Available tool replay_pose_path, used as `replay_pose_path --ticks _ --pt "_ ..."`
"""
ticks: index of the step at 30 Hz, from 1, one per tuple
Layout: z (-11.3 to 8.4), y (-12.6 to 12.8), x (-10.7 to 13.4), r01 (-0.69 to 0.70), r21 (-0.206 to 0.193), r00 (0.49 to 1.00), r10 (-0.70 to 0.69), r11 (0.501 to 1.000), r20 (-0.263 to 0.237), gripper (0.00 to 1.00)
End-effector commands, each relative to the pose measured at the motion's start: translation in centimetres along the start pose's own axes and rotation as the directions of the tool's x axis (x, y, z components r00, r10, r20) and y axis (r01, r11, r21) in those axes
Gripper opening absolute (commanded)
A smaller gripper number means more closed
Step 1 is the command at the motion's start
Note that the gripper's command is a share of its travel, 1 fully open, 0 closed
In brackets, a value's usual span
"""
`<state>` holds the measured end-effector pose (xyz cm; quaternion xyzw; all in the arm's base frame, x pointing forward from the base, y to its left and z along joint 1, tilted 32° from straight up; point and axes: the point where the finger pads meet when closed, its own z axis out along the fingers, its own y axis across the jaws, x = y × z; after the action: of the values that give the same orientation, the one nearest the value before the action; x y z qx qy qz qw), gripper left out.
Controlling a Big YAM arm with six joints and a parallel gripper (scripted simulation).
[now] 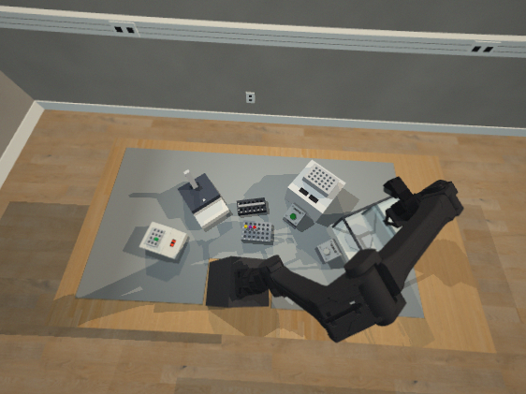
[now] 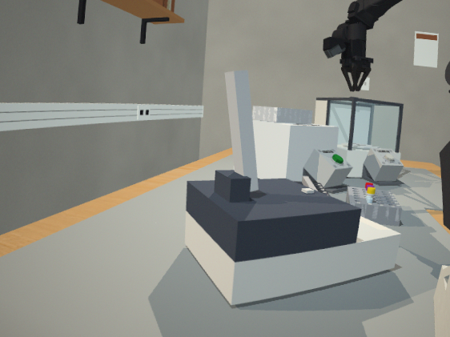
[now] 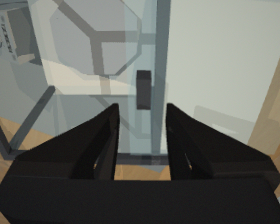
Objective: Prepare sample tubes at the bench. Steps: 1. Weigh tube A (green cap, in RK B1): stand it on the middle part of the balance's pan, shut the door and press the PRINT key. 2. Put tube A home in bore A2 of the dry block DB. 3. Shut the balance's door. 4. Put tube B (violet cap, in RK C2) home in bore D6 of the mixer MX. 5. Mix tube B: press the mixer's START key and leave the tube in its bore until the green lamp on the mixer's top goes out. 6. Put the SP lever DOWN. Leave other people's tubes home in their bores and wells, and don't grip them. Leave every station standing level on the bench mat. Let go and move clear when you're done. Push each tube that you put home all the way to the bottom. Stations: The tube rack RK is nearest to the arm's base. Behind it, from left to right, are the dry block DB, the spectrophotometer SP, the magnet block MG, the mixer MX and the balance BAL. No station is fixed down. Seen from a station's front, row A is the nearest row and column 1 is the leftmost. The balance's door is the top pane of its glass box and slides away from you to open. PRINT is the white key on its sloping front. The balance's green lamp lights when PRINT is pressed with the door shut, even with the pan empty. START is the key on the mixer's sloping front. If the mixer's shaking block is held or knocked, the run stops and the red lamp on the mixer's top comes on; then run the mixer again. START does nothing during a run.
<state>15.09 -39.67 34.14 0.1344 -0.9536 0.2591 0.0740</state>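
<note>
My gripper (image 1: 391,215) (image 2: 355,86) hangs a little above the top of the balance's glass box (image 1: 362,232) (image 2: 362,125). Its fingers are partly open with nothing between them. In the wrist view the fingertips frame the small dark handle (image 3: 144,88) on the top pane, and the eight-sided pan (image 3: 94,31) shows empty through the glass. A green-capped tube (image 1: 155,239) stands in the dry block (image 1: 164,240). The violet-capped tube (image 1: 250,226) (image 2: 368,186) stands in the rack (image 1: 257,231). The spectrophotometer's lever (image 1: 189,178) (image 2: 241,129) stands up.
The mixer (image 1: 315,185) with its green START key (image 1: 293,216) (image 2: 338,158) stands left of the balance. The magnet block (image 1: 252,206) sits behind the rack. Yellow and red capped tubes stand beside the violet one. The balance's PRINT key (image 1: 328,251) is on its sloping front.
</note>
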Motion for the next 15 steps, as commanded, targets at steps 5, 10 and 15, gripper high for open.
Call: replay_pose_path --ticks 5,10,15 --pt "1.3 -0.6 0.3 -0.002 0.009 1.000 0.002 1.000 -0.002 0.30" --pt "2.1 -0.6 0.3 -0.002 0.009 1.000 0.002 1.000 -0.002 0.30" --pt "2.6 -0.8 0.4 -0.004 0.016 1.000 0.004 1.000 -0.001 0.30"
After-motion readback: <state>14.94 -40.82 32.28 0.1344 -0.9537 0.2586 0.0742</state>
